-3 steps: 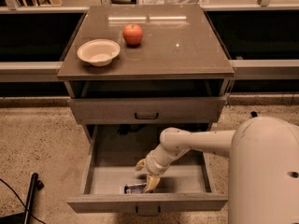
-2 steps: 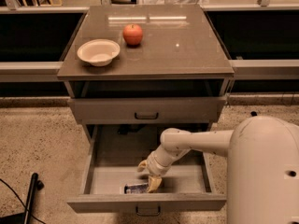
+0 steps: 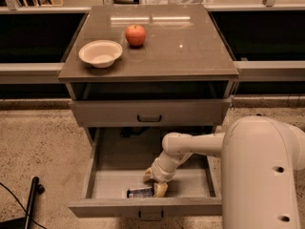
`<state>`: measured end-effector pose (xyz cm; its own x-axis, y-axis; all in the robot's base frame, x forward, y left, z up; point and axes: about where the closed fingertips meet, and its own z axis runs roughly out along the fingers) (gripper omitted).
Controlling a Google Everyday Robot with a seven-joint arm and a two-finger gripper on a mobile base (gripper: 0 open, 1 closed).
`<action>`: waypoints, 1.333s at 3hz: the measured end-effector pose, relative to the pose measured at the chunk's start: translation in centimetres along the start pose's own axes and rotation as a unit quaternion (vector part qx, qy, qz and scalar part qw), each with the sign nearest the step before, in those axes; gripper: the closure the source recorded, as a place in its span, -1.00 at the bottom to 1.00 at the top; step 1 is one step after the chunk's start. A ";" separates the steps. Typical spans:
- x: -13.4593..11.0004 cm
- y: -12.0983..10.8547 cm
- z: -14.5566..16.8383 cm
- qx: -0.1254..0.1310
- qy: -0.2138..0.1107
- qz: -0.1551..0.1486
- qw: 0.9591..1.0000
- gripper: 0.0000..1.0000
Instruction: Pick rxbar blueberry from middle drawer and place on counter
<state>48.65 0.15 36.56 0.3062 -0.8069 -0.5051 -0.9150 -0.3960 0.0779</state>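
Note:
The middle drawer (image 3: 102, 168) is pulled out. The rxbar blueberry (image 3: 140, 192), a small dark bar with pale lettering, lies flat on the drawer floor near the front wall. My gripper (image 3: 155, 182) reaches down into the drawer just right of and above the bar. Its two tan fingers (image 3: 161, 190) stand apart, with the lower one beside the bar's right end. Nothing is held. The counter (image 3: 181, 46) is the glossy top of the cabinet above.
A white bowl (image 3: 100, 53) and a red apple (image 3: 136, 35) sit on the counter's left half. The drawer above (image 3: 149, 112) is closed. My arm's large white body (image 3: 264, 175) fills the lower right. A dark pole (image 3: 29, 202) lies on the floor at left.

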 end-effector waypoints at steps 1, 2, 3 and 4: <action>0.2 0.1 0.3 -0.002 -0.001 0.001 1.000 -0.30; 0.4 -0.1 0.6 0.007 -0.001 0.004 1.000 -0.63; 0.5 -0.2 0.9 0.015 0.000 0.004 1.000 -1.00; 0.6 -0.3 1.3 0.018 0.003 0.007 1.000 1.00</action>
<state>48.76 0.34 35.06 0.2941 -0.8148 -0.4996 -0.9280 -0.3684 0.0546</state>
